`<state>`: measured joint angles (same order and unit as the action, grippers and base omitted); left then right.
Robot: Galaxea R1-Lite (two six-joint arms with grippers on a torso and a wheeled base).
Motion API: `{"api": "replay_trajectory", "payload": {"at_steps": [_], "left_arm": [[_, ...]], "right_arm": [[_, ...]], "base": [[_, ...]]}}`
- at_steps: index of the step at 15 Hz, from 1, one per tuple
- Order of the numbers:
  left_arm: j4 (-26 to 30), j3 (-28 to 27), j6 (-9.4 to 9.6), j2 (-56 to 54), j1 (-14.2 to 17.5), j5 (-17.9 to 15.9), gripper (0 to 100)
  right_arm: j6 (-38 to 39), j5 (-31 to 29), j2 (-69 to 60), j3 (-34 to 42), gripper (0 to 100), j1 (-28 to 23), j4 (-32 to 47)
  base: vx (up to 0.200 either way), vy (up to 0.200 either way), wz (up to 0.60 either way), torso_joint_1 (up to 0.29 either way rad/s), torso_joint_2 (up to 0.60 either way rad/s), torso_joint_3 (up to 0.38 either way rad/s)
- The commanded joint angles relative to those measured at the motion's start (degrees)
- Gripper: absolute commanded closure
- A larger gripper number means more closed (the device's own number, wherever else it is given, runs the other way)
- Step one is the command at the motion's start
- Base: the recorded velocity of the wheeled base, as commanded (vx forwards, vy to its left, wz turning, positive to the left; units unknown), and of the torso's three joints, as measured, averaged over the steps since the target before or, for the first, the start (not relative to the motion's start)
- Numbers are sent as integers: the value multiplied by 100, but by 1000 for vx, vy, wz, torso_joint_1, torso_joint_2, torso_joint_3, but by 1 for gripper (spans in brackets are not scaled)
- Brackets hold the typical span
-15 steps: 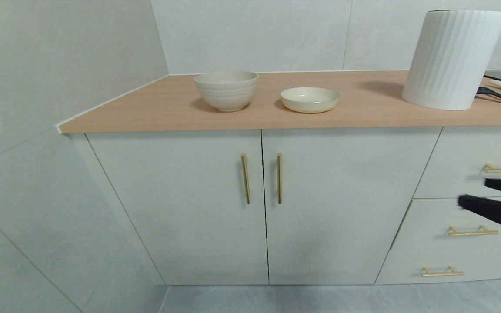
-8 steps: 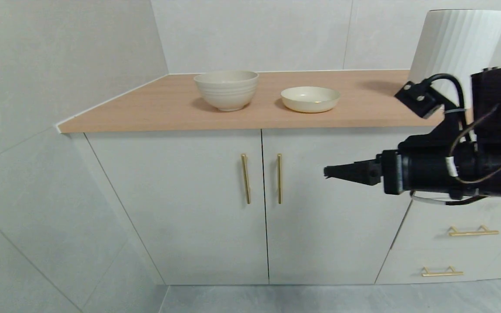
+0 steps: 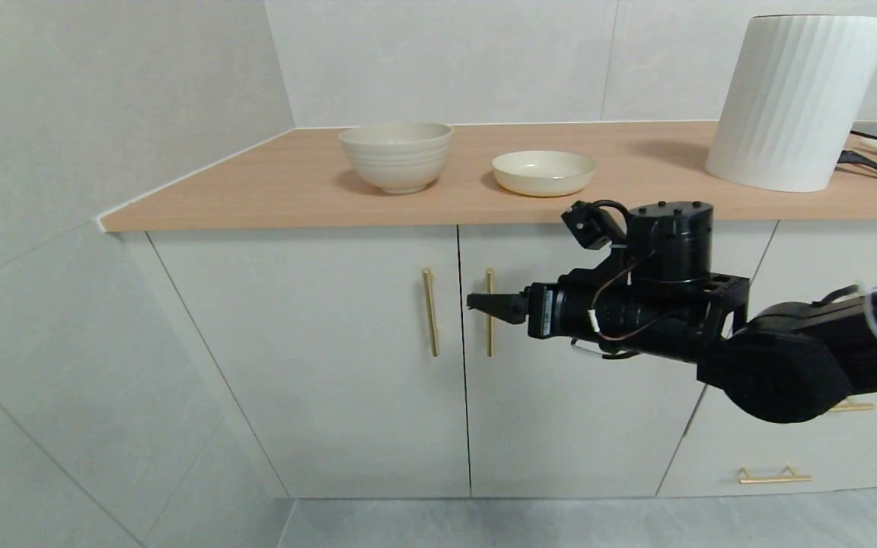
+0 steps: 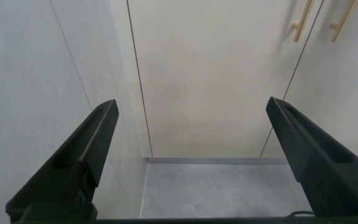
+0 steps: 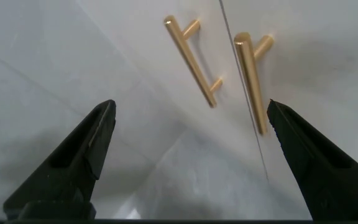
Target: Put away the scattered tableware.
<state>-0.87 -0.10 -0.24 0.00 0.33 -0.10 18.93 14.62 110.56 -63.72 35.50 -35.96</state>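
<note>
Now our right gripper (image 3: 484, 304) hangs before the closed cupboard doors, its tips just beside the right door's handle (image 3: 489, 312). Its wrist view shows the fingers spread wide, with both gold handles ahead of them and neither enclosed. Whether a tip touches the handle, we cannot tell. Our left gripper (image 4: 191, 109) sits low, facing the left door (image 4: 216, 81) and the floor, its fingers equally wide and holding nothing.

The tableware stands on the wooden counter (image 3: 271, 194). From the middle of the head view, the bowl (image 3: 396, 156) is at about 11 o'clock. The dish (image 3: 543, 173) is at 3 o'clock of the bowl, near it but apart.

We judge both pieces stiff, smooth and likely slippery, and breakable if they are ceramic. The deep bowl is probably the heavier. We would pinch its rim at 6 o'clock, one finger inside and one outside. The dish has only a low wall, so its grip must be taken squarely at the near edge.
</note>
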Motion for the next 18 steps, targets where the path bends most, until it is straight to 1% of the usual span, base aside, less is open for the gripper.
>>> {"api": "replay_trajectory", "payload": {"at_steps": [1,3,7,9,10,11,13,15,18], "left_arm": [[-1,1,-2,0,2,1,0],[-1,1,-2,0,2,1,0],[-1,1,-2,0,2,1,0],[-1,1,-2,0,2,1,0],[-1,1,-2,0,2,1,0],[-1,1,-2,0,2,1,0],[-1,1,-2,0,2,1,0],[-1,1,-2,0,2,1,0],[-1,1,-2,0,2,1,0]], "right_arm": [[76,-11,572,-9,0,36,-218],[111,-29,862,-62,0,27,-605],[181,-47,1135,-141,0,27,-1036],[286,-240,1311,-325,0,27,-1317],[295,-407,1372,-431,0,27,-1334],[339,-433,1372,-448,0,27,-1334],[603,-425,1346,-457,0,45,-1396],[656,-407,1381,-457,0,80,-1660],[735,-398,1390,-448,0,159,-1739]], "base": [[0,0,0,0,0,0],[0,0,0,0,0,0],[0,0,0,0,0,0],[0,0,0,0,0,0],[0,0,0,0,0,0],[0,0,0,0,0,0],[0,0,0,0,0,0],[0,0,0,0,0,0],[0,0,0,0,0,0]]}}
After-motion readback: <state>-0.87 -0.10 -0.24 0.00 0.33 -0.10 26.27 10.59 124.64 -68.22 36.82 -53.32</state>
